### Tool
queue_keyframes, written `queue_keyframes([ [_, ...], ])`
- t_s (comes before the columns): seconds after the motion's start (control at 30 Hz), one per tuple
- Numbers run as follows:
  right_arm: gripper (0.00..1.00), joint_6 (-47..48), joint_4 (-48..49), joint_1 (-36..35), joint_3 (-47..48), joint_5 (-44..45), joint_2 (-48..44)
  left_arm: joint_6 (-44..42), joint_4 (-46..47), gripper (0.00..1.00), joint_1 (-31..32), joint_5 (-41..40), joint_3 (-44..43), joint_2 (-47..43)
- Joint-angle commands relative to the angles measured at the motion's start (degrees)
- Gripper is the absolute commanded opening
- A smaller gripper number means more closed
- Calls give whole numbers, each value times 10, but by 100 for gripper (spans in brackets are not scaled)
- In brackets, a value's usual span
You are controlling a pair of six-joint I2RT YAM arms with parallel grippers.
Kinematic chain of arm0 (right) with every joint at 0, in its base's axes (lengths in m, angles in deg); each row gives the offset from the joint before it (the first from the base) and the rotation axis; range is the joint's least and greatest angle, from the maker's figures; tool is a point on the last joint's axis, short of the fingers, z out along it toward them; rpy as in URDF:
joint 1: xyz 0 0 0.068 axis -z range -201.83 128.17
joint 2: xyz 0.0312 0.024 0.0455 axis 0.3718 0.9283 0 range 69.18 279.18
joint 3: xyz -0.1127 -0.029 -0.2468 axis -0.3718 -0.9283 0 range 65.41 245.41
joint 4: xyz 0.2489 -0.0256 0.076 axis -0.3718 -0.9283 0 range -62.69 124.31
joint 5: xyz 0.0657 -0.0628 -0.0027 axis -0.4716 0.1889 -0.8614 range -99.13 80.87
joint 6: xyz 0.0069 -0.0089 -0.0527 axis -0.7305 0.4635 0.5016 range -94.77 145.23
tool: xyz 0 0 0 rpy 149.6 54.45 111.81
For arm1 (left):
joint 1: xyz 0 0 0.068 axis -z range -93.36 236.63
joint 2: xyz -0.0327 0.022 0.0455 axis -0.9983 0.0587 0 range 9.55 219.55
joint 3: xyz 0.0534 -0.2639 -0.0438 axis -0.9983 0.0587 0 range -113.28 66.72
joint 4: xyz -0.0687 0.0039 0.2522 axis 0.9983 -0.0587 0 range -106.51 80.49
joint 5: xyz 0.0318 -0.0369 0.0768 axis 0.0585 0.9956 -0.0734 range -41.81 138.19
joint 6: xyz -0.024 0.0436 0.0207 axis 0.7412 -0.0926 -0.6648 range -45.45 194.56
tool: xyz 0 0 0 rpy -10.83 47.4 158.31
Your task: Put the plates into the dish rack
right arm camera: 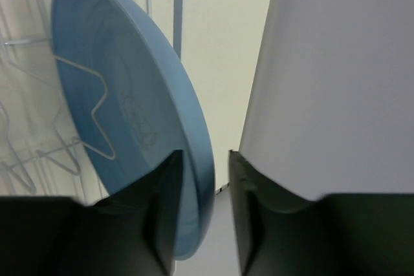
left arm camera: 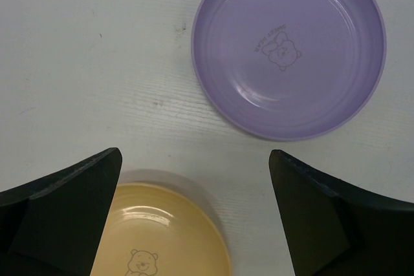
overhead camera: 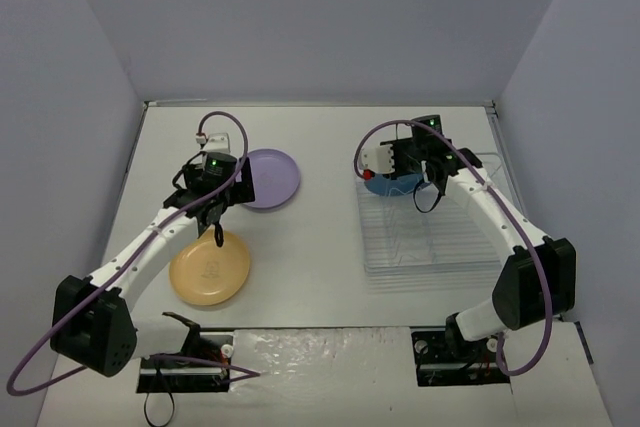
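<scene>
The sky-blue plate [right arm camera: 123, 88] stands on edge in the dish rack [overhead camera: 420, 247], at its far left end, with a wire divider across its face. My right gripper [right arm camera: 205, 154] straddles the plate's rim. Its left finger lies against the inner face, and a thin gap shows between the rim and its right finger, so the jaws are slightly open. From above, the blue plate [overhead camera: 383, 186] shows just under that wrist. My left gripper [left arm camera: 194, 154] hangs wide open and holds nothing, over bare table between the lilac plate [left arm camera: 288, 50] and the yellow-orange plate [left arm camera: 162, 237], both lying flat.
The lilac plate [overhead camera: 270, 179] lies mid-left, and the yellow-orange plate [overhead camera: 210, 269] nearer the left arm's base. White walls close in the table on three sides, and the rack sits close to the right wall. Behind the blue plate stand more of the rack's wire dividers [right arm camera: 26, 159].
</scene>
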Motion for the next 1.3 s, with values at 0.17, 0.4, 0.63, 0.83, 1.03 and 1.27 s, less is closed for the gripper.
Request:
queue_keyframes([
  [0.17, 80, -17, 17, 4, 29, -18, -13, 4, 16, 97, -3, 0, -40, 13],
  [0.4, 96, -31, -16, 3, 63, -103, -74, 16, 10, 97, -17, 3, -42, 14],
  [0.63, 100, -140, 40, 1, 67, -234, -148, 34, 8, 97, -77, 36, -47, 36],
  [0.83, 100, -517, 356, -24, 19, -219, -183, 42, 23, 97, -107, 72, -89, 131],
  [1.03, 100, -787, 403, -97, 27, 40, -162, 45, 44, 96, -115, 128, -162, 243],
  [1.27, 100, -1051, 301, -113, -1, 229, -195, 53, 20, 71, -120, 118, -204, 311],
])
